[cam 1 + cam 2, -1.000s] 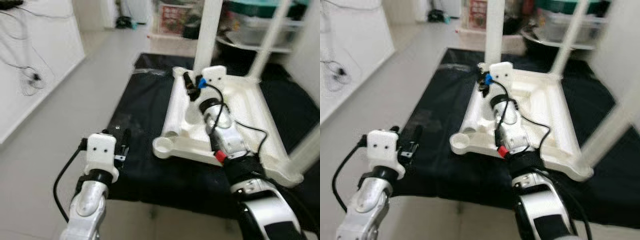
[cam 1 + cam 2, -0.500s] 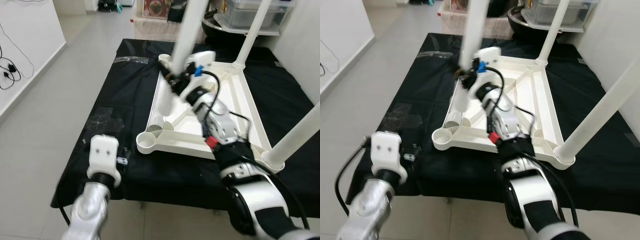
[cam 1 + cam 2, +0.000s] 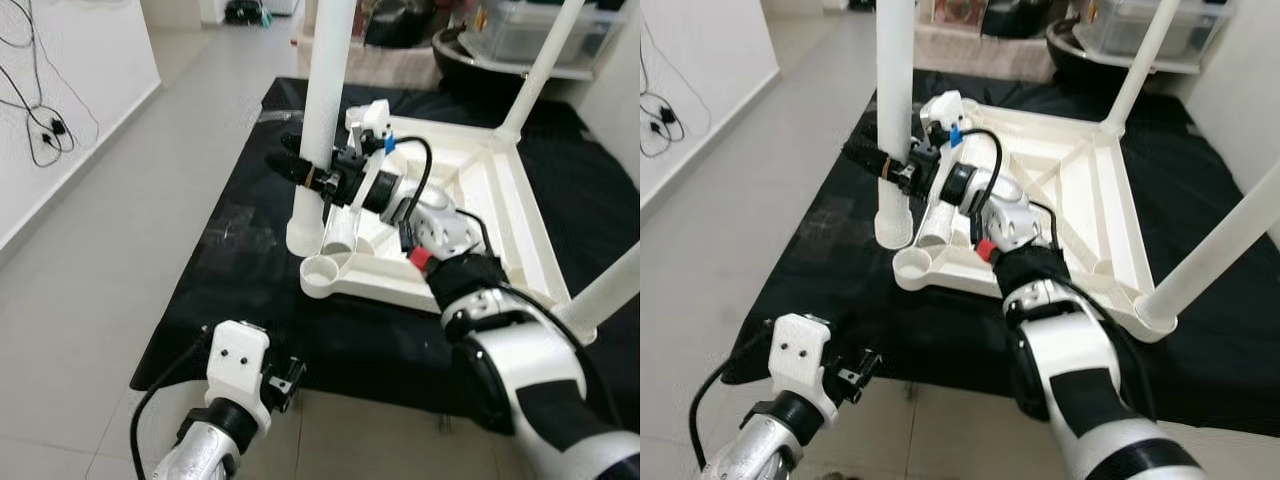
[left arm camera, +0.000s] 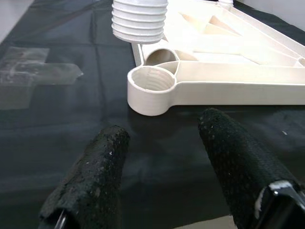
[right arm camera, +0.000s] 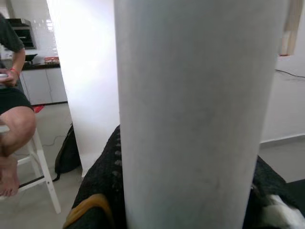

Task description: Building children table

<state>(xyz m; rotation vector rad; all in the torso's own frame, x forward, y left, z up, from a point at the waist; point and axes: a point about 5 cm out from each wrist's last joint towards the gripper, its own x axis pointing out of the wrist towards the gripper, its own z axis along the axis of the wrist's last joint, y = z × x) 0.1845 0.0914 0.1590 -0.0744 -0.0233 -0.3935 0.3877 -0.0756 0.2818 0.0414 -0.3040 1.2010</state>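
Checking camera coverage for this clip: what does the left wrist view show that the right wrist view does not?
Left wrist view alone: the threaded bottom end of the white plastic table leg hanging above and just beside the empty round corner socket of the upturned white plastic tabletop, on a black cloth, seen between the open left hand fingers.

Right wrist view alone: the leg's smooth shaft close up, clamped in the right hand, and a seated person by a white stool.

Shared: the white leg itself.
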